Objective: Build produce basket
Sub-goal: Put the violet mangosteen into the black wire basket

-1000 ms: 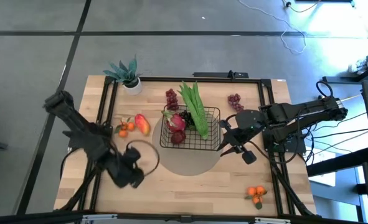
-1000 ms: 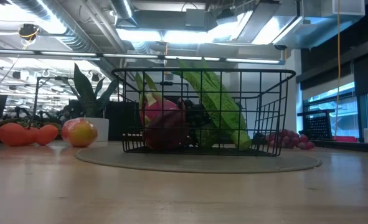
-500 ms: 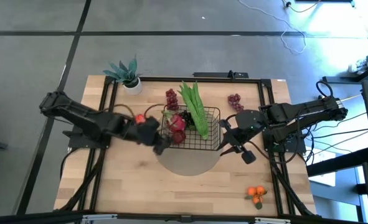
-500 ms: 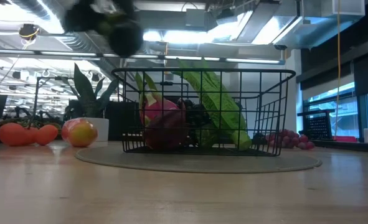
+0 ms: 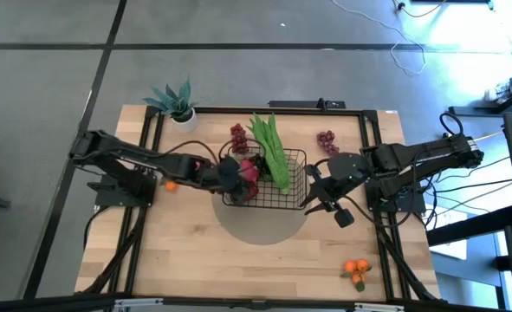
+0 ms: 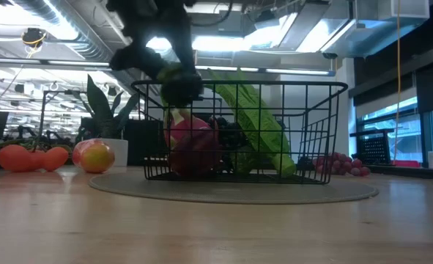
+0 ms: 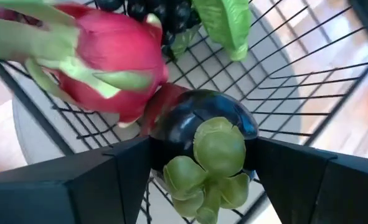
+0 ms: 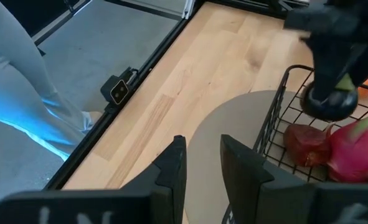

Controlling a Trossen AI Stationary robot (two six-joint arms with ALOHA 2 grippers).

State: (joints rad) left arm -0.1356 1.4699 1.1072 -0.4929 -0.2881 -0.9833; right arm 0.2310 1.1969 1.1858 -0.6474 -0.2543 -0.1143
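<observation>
Left gripper (image 5: 230, 176) hung over the near-left corner of the basket (image 5: 297, 156), its two fingers (image 7: 78, 180) clamped on a dark purple fruit with a green leafy cap (image 7: 208, 134). In the left wrist view that fruit sat between the fingers directly above the mesh floor, just beside the pink dragon fruit (image 7: 103, 56) already lying inside. Long green pods (image 5: 273, 156) leaned across the basket's far side, with dark grapes (image 7: 159, 11) between them and the dragon fruit. The basket stood on a round grey mat (image 5: 264, 230). Right gripper (image 5: 327, 201) waited just beside the basket's right wall, above the mat's edge, its fingers (image 8: 171, 168) slightly apart and holding nothing.
</observation>
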